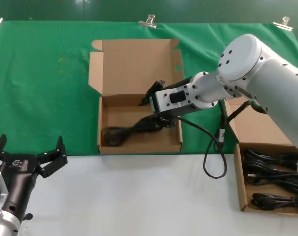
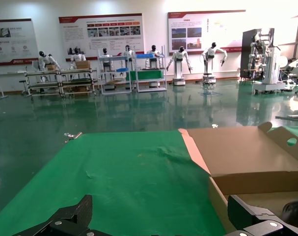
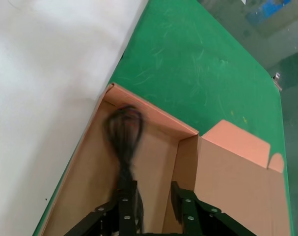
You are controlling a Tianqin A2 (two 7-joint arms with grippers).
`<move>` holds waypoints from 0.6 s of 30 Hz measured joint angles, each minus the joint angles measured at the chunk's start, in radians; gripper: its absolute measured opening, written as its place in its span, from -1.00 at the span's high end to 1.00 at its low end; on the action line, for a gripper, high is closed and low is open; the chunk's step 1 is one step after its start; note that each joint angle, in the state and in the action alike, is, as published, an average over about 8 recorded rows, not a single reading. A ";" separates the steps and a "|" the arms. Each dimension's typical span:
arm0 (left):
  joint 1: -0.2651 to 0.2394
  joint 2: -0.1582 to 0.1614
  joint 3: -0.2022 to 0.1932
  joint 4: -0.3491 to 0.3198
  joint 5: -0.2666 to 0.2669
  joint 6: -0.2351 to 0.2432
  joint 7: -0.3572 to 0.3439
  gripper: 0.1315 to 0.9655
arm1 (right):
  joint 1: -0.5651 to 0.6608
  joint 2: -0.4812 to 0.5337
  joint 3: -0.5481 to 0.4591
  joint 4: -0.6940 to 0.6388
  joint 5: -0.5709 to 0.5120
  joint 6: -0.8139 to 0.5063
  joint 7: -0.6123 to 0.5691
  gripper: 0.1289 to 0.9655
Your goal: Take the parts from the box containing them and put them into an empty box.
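We see the right tool over the empty box, fingers apart astride a blurred cord inside it. Snag risk on withdrawal. Left tool open, idle nearby.

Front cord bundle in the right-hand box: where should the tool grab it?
Probably grip the front cord bundle mid-length, coming straight down with the jaws across the strands. It lies flat along the box, whose walls block a side approach.
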 joint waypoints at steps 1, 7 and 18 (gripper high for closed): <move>0.000 0.000 0.000 0.000 0.000 0.000 0.000 -1.00 | 0.000 0.000 -0.002 0.000 0.003 -0.001 -0.001 0.67; 0.000 0.000 0.000 0.000 0.000 0.000 0.000 -1.00 | 0.000 0.000 -0.005 -0.003 0.013 -0.006 -0.006 0.46; 0.000 0.000 0.000 0.000 0.000 0.000 0.000 -1.00 | 0.010 0.015 0.120 -0.017 -0.071 -0.032 -0.019 0.11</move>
